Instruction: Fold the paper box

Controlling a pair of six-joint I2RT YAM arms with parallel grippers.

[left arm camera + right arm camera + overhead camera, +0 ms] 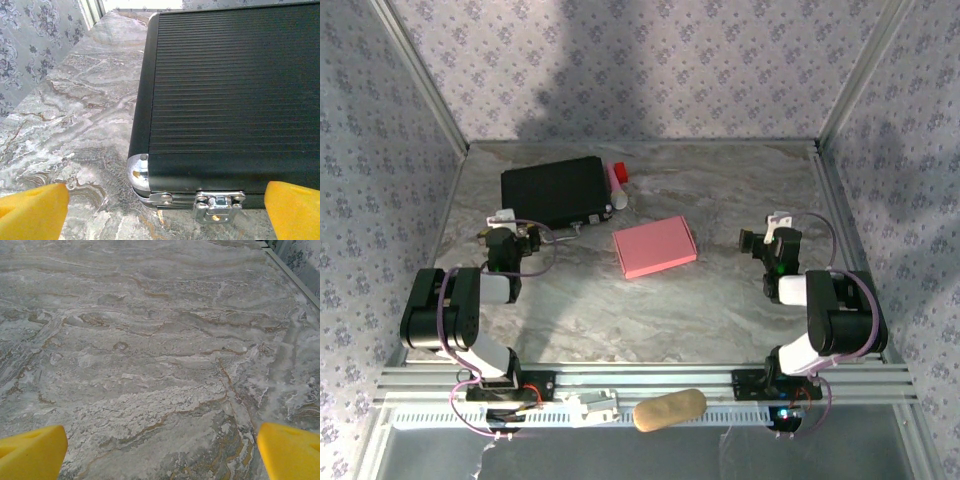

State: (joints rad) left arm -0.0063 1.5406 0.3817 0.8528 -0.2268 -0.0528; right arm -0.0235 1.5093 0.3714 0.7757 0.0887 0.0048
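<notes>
At the centre of the marble table (720,300), the paper box (655,248) lies flat and pink, skewed a little against the table's edges, touched by neither arm; from above it reads as a closed rectangle, and whether any flap stands loose cannot be told. The left gripper (504,222) hangs at the box's nine o'clock, its yellow fingers (35,210) spread wide and holding nothing, with the near corner and metal latch (218,204) of the black case (555,190) straight ahead of them; the right gripper (772,228) sits at three o'clock, well apart from the box, its fingers (290,450) equally wide over bare marble. The case lies at the box's eleven o'clock, a red-and-white item (618,180) at its right end; a tan oval object (670,410) rests on the front rail at six o'clock.

The likely trouble is sliding: thin cardboard on a polished top would probably skate away under a one-sided push unless the other arm braces it; a hard pinch could crease or crush a panel off its fold line; the left arm, so close to the case, could snag the latch or shove the case on its way toward the box; a wide sweep could also knock the red-and-white item.
</notes>
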